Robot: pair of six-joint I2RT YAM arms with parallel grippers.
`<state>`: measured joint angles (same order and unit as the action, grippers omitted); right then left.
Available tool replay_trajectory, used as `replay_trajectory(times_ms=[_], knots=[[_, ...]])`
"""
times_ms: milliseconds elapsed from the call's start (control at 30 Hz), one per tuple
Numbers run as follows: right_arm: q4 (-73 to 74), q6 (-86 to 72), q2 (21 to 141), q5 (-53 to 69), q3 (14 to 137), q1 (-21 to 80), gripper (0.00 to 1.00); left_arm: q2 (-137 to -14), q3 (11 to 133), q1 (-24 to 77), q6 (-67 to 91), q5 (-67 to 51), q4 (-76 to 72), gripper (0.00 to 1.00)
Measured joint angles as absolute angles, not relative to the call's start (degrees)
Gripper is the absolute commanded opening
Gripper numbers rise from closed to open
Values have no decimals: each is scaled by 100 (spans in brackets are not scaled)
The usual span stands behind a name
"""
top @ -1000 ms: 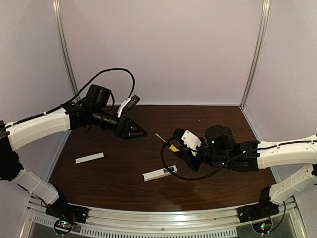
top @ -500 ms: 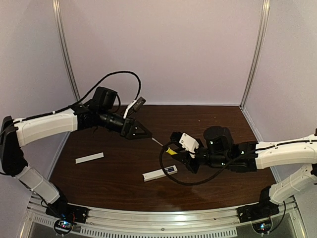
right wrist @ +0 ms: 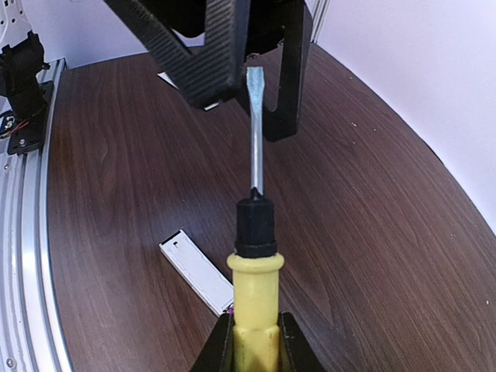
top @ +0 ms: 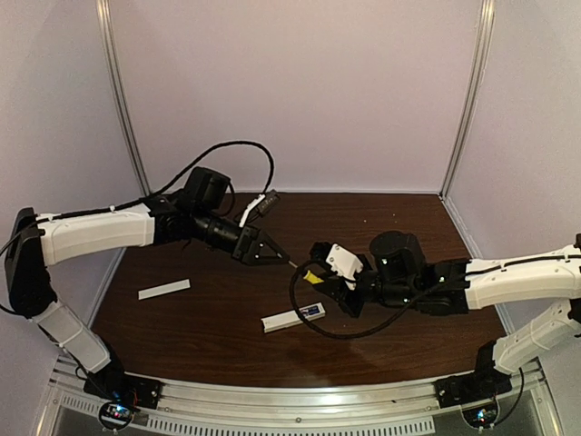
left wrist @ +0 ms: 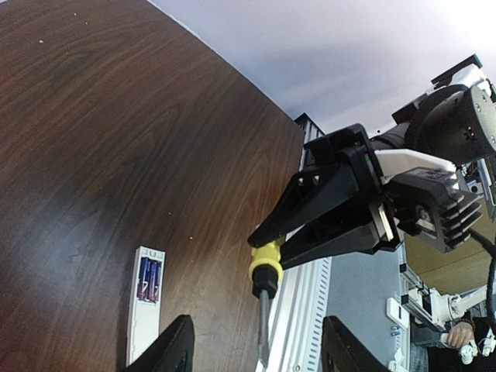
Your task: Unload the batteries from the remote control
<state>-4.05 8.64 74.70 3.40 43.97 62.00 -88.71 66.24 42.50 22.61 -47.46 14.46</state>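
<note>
My right claw (right wrist: 252, 338) clamps the yellow-handled steel screwdriver (right wrist: 254, 291), I think to pass its shaft to my wide-open left claw (left wrist: 260, 353). The slim white plastic remote control (left wrist: 143, 322) lies on the dark wooden tabletop (left wrist: 116, 116), with the blue-purple cylindrical batteries (left wrist: 149, 279) inside.

Remote control (left wrist: 144, 318) lies well inside the table's edge.

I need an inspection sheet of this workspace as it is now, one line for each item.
Surface: dark wooden table.
Job's things: remote control lying open, batteries inside it.
Clutter: white cover strip lying apart, leftward.
Hands: right hand shut on screwdriver; left hand open around its shaft.
Cables: black cable loops beside the remote control.
Surroundings: pale walls, metal rail at near edge.
</note>
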Motion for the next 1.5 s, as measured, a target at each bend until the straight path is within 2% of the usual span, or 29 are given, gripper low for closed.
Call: replay_trajectory(times_ms=[600, 833, 1000, 1167, 1200, 1300, 1367, 1400, 1467, 1500], knots=[[-399, 869, 7502, 270, 4464, 6241, 0, -9249, 6722, 4436, 2453, -4709, 1306, 39], [-362, 871, 7524, 228, 4464, 6265, 0, -9360, 6770, 4438, 2554, -4709, 1238, 21], [-357, 873, 7524, 139, 4464, 6265, 0, -9384, 6847, 4466, 2528, -4742, 1221, 0], [-364, 873, 7524, 60, 4475, 6265, 0, -9384, 6910, 4482, 2497, -4731, 1269, 0], [-364, 867, 7524, 30, 4477, 6265, 3, -9384, 6912, 4482, 2497, -4724, 1269, 0], [-309, 816, 7526, -71, 4504, 6274, 35, -9384, 6912, 4484, 2497, -4709, 1269, 0], [-244, 731, 7542, -158, 4574, 6285, 48, -9376, 6912, 4484, 2482, -4659, 1284, 0], [-226, 681, 7550, -211, 4613, 6285, 71, -9371, 6912, 4484, 2471, -4622, 1319, 0], [-211, 565, 7577, -305, 4692, 6285, 93, -9365, 6912, 4484, 2438, -4530, 1380, 0], [-204, 554, 7594, -390, 4729, 6285, 99, -9360, 6912, 4484, 2421, -4484, 1393, 0]])
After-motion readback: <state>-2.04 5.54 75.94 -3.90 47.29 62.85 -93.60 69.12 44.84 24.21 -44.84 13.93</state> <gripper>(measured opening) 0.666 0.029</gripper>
